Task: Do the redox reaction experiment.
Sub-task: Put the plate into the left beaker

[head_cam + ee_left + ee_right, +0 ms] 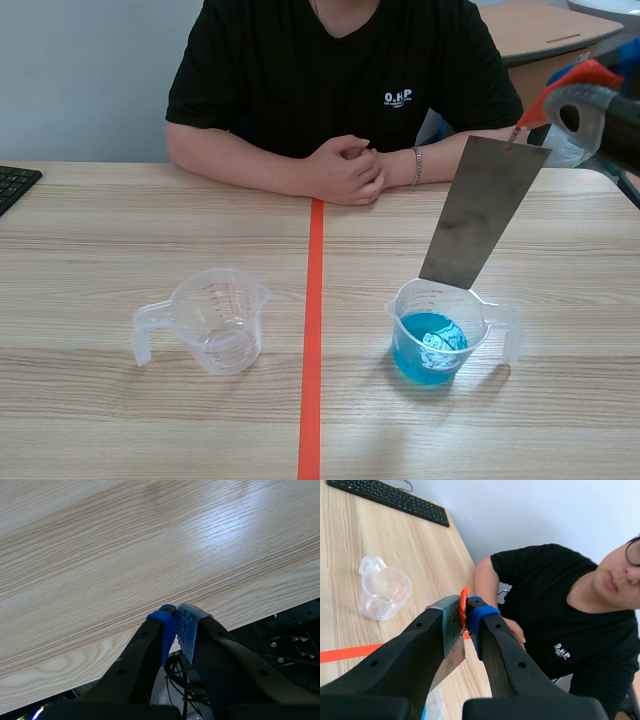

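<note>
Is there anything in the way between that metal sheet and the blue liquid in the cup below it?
Nothing visible. The metal sheet, held by a red clip pinched in the right arm's fingers, hangs tilted with its lower edge at the open rim of the cup. The blue liquid lies uncovered beneath.

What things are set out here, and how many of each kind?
Clear measuring cups: 2 (empty cup; cup with blue liquid)
Metal sheet: 1
Red clip: 1
Black keyboard: 1
Total: 5
</note>
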Controlling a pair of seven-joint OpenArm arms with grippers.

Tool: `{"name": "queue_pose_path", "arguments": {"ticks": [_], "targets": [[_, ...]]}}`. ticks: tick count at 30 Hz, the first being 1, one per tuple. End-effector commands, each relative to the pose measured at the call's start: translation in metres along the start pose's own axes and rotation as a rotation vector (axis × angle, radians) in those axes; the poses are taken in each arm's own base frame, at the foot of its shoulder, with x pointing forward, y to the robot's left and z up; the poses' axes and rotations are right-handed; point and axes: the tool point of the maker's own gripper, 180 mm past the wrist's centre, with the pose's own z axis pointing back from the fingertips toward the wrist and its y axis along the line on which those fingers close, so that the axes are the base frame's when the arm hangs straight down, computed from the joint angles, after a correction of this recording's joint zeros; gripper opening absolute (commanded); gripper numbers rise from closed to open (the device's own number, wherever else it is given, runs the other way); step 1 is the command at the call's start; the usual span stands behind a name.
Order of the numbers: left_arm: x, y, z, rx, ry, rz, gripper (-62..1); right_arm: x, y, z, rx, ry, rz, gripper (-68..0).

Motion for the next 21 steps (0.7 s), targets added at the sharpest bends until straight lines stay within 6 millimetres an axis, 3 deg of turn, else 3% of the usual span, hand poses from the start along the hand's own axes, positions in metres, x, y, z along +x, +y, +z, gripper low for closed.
{"name": "queue_pose_path", "arguments": {"ticks": [1,9,21], "targets": [[0.001,0.000,0.001,0.000,-0.010,0.007,-56.9,0.012,-0.004,-0.002,0.007,-0.049,0.011,-66.0],[0.002,-0.001,0.001,-0.002,-0.010,0.007,-56.9,0.021,-0.006,-0.013,0.029,-0.096,0.021,-66.0],[0.002,-0.001,0.001,-0.003,-0.010,0.007,-56.9,0.029,0.005,-0.049,0.099,-0.150,0.029,-66.0]]}}
